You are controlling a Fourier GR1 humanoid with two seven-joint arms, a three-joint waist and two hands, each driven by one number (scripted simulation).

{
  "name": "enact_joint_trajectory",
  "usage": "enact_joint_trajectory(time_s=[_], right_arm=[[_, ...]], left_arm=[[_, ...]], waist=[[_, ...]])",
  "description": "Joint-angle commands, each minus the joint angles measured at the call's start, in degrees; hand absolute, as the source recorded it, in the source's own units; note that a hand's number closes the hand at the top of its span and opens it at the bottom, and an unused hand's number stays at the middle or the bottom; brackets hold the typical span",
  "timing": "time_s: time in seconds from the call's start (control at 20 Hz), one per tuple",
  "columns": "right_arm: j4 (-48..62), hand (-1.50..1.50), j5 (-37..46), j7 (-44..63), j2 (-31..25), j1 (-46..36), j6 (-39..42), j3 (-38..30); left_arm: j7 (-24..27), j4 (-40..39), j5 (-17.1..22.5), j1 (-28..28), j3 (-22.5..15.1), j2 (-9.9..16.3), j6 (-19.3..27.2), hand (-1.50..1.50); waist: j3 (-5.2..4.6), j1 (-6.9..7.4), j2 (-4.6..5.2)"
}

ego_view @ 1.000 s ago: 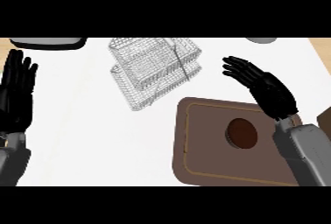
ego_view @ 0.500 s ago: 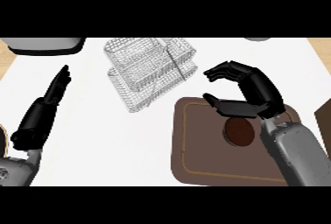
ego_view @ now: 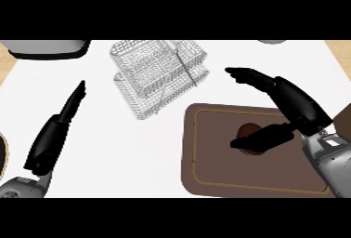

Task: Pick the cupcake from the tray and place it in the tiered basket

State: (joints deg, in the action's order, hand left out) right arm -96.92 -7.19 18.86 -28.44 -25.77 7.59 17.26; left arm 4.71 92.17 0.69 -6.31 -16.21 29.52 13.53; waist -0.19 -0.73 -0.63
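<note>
The cupcake (ego_view: 248, 128) is a dark brown oval lying on the brown tray (ego_view: 205, 158) at the lower right. My right hand (ego_view: 291, 100) hangs over the tray. Its thumb (ego_view: 264, 137) lies across the cupcake's near side and hides part of it, while its fingers (ego_view: 250, 76) stretch out toward the upper left, well apart from the thumb. Nothing is held in it. The white wire tiered basket (ego_view: 158, 69) stands at the top centre, left of those fingers. My left hand (ego_view: 58, 130) is at the left, seen edge-on with straight fingers, open and holding nothing.
A grey appliance (ego_view: 48, 48) sits at the top left corner. A small grey object (ego_view: 273, 41) shows at the top right edge. The white counter (ego_view: 130, 158) ends at a wooden strip (ego_view: 341, 53) on the right. A dark rounded edge (ego_view: 2, 158) shows at the far left.
My right hand has swung down over the tray, bringing its thumb onto the cupcake. The left hand turned edge-on and moved in to the right.
</note>
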Motion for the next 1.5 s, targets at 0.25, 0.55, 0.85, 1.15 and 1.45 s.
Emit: enact_joint_trajectory(time_s=[0.25,0.55,0.85,1.15,1.45], right_arm=[[-12.9,-1.50,4.7,25.8,-18.9,-6.3,16.3,6.3],[-20.7,-1.50,1.7,48.7,-14.5,-13.2,18.2,9.7],[-23.4,-1.50,6.6,57.1,-8.8,-11.9,12.4,17.4],[-16.9,-1.50,13.4,57.1,-8.6,-12.2,14.0,24.7],[-9.4,-1.50,21.1,57.6,-5.0,-12.6,12.4,29.8]], left_arm=[[0.8,0.5,-0.9,2.6,0.0,0.5,-0.3,0.00],[-1.2,2.5,-0.2,1.0,1.6,0.3,-1.9,0.00],[-0.9,2.1,-2.6,1.1,1.0,-1.8,-1.0,0.00],[-0.8,1.9,-3.6,1.3,0.1,-3.3,-0.7,0.00],[-0.9,-0.6,-2.0,-1.0,2.6,-2.6,-2.9,0.00]], waist=[[-0.10,-0.51,-0.35],[0.06,0.78,0.23],[0.09,0.78,0.32],[0.07,0.63,0.34],[0.07,0.63,0.58]])
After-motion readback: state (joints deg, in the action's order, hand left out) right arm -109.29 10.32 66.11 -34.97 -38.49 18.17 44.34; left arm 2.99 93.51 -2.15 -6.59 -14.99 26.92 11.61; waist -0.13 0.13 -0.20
